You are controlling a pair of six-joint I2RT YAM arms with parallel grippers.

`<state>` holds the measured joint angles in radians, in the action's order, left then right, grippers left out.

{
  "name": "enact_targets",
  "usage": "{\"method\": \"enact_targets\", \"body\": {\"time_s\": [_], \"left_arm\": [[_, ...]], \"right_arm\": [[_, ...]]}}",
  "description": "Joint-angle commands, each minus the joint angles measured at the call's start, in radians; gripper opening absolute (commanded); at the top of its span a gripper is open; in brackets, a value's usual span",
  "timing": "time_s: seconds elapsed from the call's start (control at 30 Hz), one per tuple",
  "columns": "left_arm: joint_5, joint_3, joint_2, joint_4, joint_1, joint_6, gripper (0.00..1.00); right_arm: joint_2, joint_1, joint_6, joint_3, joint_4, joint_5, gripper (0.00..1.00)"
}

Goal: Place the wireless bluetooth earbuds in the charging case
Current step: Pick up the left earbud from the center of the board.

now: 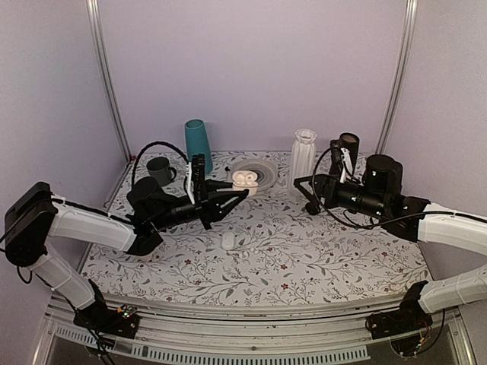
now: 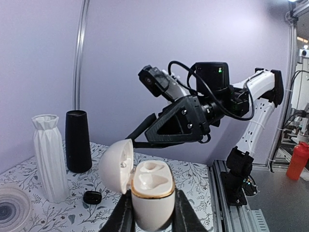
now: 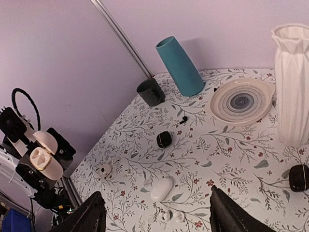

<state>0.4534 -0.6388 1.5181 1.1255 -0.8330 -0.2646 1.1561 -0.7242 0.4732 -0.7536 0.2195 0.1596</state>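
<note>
My left gripper (image 2: 152, 215) is shut on the white charging case (image 2: 152, 192), holding it upright above the table with its lid (image 2: 116, 166) swung open to the back. Two pale rounded shapes fill its top; whether they are seated earbuds or bare wells I cannot tell. The held case (image 1: 245, 180) sits mid-table, in front of the plate. My right gripper (image 3: 157, 217) is open and holds nothing; it (image 1: 303, 195) hangs to the right of the case, apart from it. Two white earbuds (image 3: 172, 216) lie on the cloth beside a closed white case (image 3: 161, 188). A black earbud (image 3: 183, 119) lies farther back.
A black case (image 3: 164, 139), a small open white case (image 3: 104, 169) and another black case (image 3: 298, 178) lie on the floral cloth. A teal vase (image 1: 198, 144), dark mug (image 1: 160, 170), plate (image 1: 262, 169), ribbed white vase (image 1: 303, 156) and black cylinder (image 2: 78, 141) stand along the back.
</note>
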Motion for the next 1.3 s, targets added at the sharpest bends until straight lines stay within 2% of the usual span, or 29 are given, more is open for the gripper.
{"method": "enact_targets", "body": {"time_s": [0.0, 0.17, 0.33, 0.4, 0.5, 0.63, 0.93, 1.13, 1.27], "left_arm": [[0.005, 0.005, 0.035, 0.077, -0.052, 0.023, 0.00], [-0.027, 0.025, 0.010, 0.066, -0.088, 0.040, 0.00], [-0.118, 0.068, -0.039, 0.071, -0.108, 0.012, 0.00], [-0.099, 0.072, -0.049, 0.085, -0.107, 0.010, 0.00], [-0.064, -0.003, -0.071, -0.066, -0.106, 0.076, 0.00], [-0.053, -0.076, -0.075, -0.176, -0.104, 0.142, 0.00], [-0.007, -0.153, -0.016, -0.168, -0.058, 0.112, 0.00], [0.003, -0.115, -0.010, -0.079, -0.023, 0.063, 0.00], [0.017, -0.094, -0.018, -0.082, -0.008, 0.050, 0.00]], "right_arm": [[-0.062, 0.050, 0.087, 0.082, -0.131, -0.154, 0.73], [-0.028, 0.167, 0.191, 0.184, -0.127, -0.163, 0.72], [0.057, 0.262, 0.244, 0.190, -0.136, -0.142, 0.70], [0.091, 0.306, 0.262, 0.189, -0.148, -0.108, 0.68], [0.137, 0.359, 0.288, 0.198, -0.143, -0.071, 0.63], [0.210, 0.380, 0.304, 0.166, -0.158, -0.056, 0.58], [0.291, 0.404, 0.362, 0.140, -0.158, -0.063, 0.56], [0.349, 0.423, 0.359, 0.125, -0.134, -0.033, 0.56], [0.404, 0.428, 0.358, 0.090, -0.127, -0.021, 0.56]]}}
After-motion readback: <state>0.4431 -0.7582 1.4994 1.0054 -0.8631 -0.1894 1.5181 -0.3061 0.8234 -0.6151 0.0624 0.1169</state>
